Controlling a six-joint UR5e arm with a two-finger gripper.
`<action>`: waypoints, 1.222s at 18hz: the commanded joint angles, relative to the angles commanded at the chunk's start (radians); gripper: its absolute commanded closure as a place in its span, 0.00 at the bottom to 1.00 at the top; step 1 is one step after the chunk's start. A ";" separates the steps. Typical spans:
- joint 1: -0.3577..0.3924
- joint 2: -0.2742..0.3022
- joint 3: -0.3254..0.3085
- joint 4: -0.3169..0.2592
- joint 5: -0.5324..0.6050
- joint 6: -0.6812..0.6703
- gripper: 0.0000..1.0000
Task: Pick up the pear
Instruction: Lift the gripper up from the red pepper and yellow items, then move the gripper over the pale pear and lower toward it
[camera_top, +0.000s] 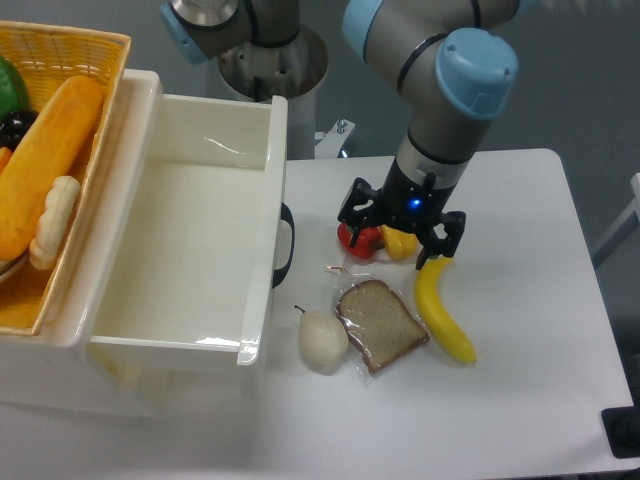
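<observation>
The pear (322, 340) is a small pale cream fruit with a thin dark stem, lying on the white table (530, 230) close to the front corner of the white bin. My gripper (400, 228) hangs farther back and to the right of it, well apart from it. Its black fingers (353, 211) are spread open, pointing down over a small red fruit (357, 239) and a small yellow item (400, 243). Nothing is held.
A wrapped bread slice (381, 323) lies just right of the pear, and a banana (443, 311) lies right of that. A large white bin (260, 230) stands on the left. Left of it a wicker basket (100, 60) holds a bread loaf and other food.
</observation>
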 joint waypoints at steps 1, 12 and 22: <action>0.000 0.000 -0.002 0.000 0.031 0.002 0.00; -0.003 -0.003 -0.054 0.005 0.042 -0.112 0.00; -0.063 -0.103 -0.055 0.106 0.043 -0.622 0.00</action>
